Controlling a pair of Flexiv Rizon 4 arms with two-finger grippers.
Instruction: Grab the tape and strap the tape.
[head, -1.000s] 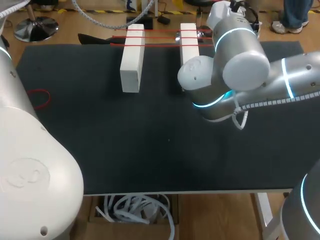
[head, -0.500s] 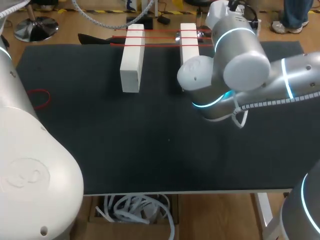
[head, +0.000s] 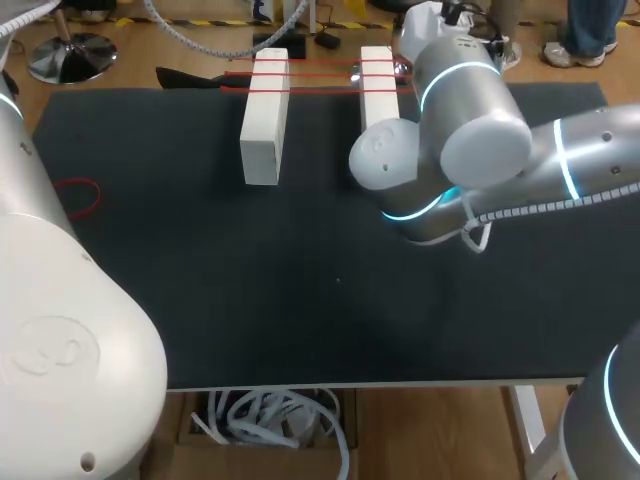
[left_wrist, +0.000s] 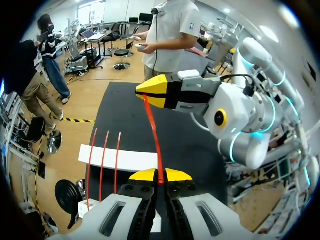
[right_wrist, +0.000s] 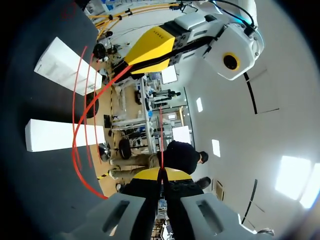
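A red rubber band (left_wrist: 154, 134) is stretched between my two grippers. In the left wrist view my left gripper (left_wrist: 160, 176) is shut on one end, and the right gripper's yellow tips (left_wrist: 152, 92) pinch the other end ahead of it. From the right wrist, my right gripper (right_wrist: 161, 174) is shut on the band (right_wrist: 76, 145), which curves to the left gripper's yellow tips (right_wrist: 150, 46). Two white blocks (head: 263, 115) (head: 376, 85) lie side by side at the table's far side, with red bands (head: 320, 74) across them. Both grippers are out of the head camera's view.
A loose red band (head: 78, 196) lies near the black table's left edge. My left arm's white body (head: 60, 330) fills the near left corner. The black mat (head: 300, 290) in front of the blocks is bare.
My right arm has shifted slightly to the left, toward the right block. Both grippers remain shut on the band.
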